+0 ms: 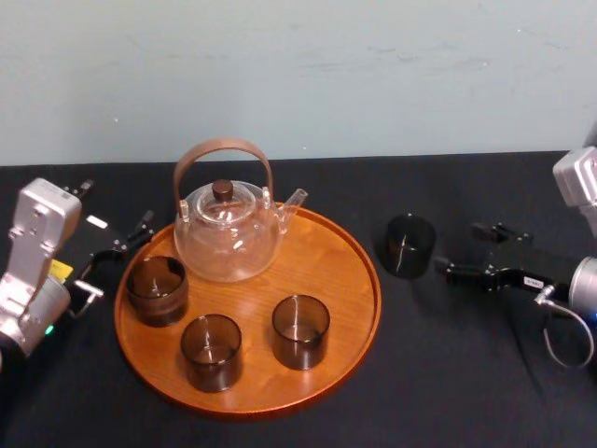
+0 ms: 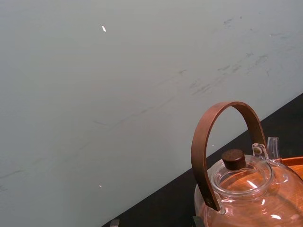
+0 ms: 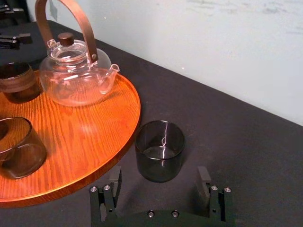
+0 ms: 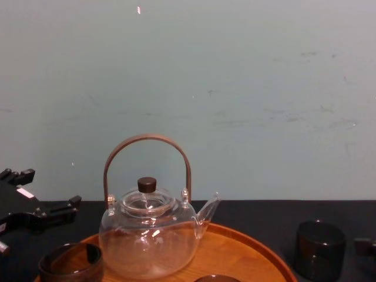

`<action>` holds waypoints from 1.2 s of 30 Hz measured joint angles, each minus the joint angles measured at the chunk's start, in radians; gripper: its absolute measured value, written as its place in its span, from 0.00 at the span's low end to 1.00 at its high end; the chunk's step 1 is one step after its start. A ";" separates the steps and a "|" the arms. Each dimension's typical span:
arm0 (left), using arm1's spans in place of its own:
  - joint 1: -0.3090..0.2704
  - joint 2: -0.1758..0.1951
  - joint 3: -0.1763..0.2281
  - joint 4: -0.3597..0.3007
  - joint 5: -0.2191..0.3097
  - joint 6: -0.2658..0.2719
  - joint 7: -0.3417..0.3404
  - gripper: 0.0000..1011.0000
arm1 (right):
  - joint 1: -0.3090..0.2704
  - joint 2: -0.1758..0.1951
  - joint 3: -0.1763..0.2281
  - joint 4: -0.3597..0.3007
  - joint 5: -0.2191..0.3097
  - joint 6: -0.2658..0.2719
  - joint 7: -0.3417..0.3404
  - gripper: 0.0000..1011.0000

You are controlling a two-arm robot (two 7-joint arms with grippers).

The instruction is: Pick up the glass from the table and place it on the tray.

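Note:
A dark smoked glass (image 1: 410,245) stands upright on the black table (image 1: 466,373), just right of the round wooden tray (image 1: 350,252). The right wrist view has the glass (image 3: 160,150) close ahead of my right gripper (image 3: 158,178), whose fingers are spread wider than the glass and do not touch it. Seen from the head, the right gripper (image 1: 471,252) is open at the glass's right side. The chest view puts the glass (image 4: 319,249) at the lower right. My left gripper (image 1: 117,207) hangs open and empty by the tray's left rim.
On the tray stand a clear glass teapot (image 1: 227,233) with a brown arched handle and three more dark glasses (image 1: 157,289) (image 1: 212,351) (image 1: 300,330). A pale wall rises behind the table. Bare cloth lies in front of and to the right of the tray.

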 joint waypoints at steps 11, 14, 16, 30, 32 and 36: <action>0.000 0.000 0.000 0.000 0.000 0.000 0.000 0.99 | 0.061 -0.034 -0.033 0.066 -0.013 0.014 0.020 0.99; 0.000 0.000 0.000 0.000 0.000 0.000 0.000 0.99 | 0.081 -0.045 -0.040 0.090 -0.017 0.015 0.024 0.99; 0.000 0.000 0.000 0.000 0.000 0.000 0.000 0.99 | 0.089 -0.050 -0.043 0.100 -0.018 0.015 0.026 0.99; 0.000 0.000 0.000 0.000 0.000 0.000 0.000 0.99 | 0.165 -0.093 -0.084 0.183 -0.035 0.009 0.063 0.99; 0.000 0.000 0.000 0.000 0.000 0.000 0.000 0.99 | 0.173 -0.099 -0.088 0.193 -0.037 0.008 0.065 0.99; 0.000 0.000 0.000 0.000 0.000 0.000 0.000 0.99 | 0.185 -0.108 -0.092 0.209 -0.040 0.006 0.065 0.99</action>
